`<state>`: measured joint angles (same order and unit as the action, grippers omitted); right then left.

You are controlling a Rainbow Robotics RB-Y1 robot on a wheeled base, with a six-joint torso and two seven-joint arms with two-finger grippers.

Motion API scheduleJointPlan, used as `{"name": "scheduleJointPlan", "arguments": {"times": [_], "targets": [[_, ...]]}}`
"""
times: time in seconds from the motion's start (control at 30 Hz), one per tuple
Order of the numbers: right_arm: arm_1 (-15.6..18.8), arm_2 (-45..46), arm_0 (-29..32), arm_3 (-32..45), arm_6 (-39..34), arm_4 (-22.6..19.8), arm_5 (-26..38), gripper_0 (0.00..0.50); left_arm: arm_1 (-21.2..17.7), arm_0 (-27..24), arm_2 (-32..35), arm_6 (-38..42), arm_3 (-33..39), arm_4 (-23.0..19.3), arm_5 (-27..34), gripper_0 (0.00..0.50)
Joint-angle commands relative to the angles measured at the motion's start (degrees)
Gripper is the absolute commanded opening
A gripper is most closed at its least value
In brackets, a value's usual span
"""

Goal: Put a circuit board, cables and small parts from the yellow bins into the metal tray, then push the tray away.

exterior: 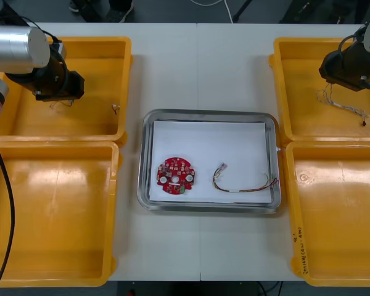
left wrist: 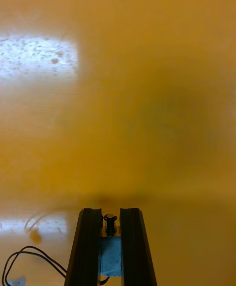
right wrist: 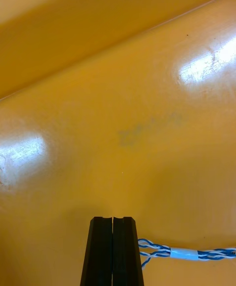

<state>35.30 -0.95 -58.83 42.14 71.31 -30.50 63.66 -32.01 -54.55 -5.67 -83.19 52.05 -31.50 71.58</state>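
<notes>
Over the back-left yellow bin [exterior: 98, 61], my left gripper [exterior: 60, 94] [left wrist: 110, 212] is shut on the blue end piece of a black cable [left wrist: 29, 259], whose thin loops hang beside the fingers. My right gripper [exterior: 333, 83] [right wrist: 112, 219] hovers above the back-right yellow bin [exterior: 308, 123], fingers pressed together on one end of a twisted blue and white cable [right wrist: 182, 252] [exterior: 344, 106] that trails off to the side. Between the bins, the metal tray [exterior: 147, 160], white inside, holds a round red circuit board [exterior: 176, 176] and a red and yellow cable [exterior: 243, 184].
A small metal part [exterior: 115, 109] lies near the back-left bin's inner wall. The front-left bin [exterior: 49, 216] and front-right bin [exterior: 339, 216] look bare. White table [exterior: 197, 68] stretches beyond the tray's far side.
</notes>
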Motion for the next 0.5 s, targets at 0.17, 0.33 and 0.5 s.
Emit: {"name": "scheduleJointPlan", "arguments": {"times": [0.17, 0.33, 0.5], "targets": [[0.7, 1.4, -2.8, 0.3, 1.9, -0.1, -0.7, 0.391, -0.9, -2.5, 4.8, 5.8, 13.3, -0.8, 10.8, 0.000], [0.8, 2.0, -2.8, 0.3, 2.2, -0.1, -0.7, 0.500, -0.8, -2.5, 7.2, 7.3, 20.3, -1.2, 17.1, 0.000], [1.1, 4.6, -3.0, 0.3, 3.1, -0.2, 0.8, 0.500, -0.9, -2.5, 7.5, 8.5, 25.8, -2.0, 22.2, 0.000]]}}
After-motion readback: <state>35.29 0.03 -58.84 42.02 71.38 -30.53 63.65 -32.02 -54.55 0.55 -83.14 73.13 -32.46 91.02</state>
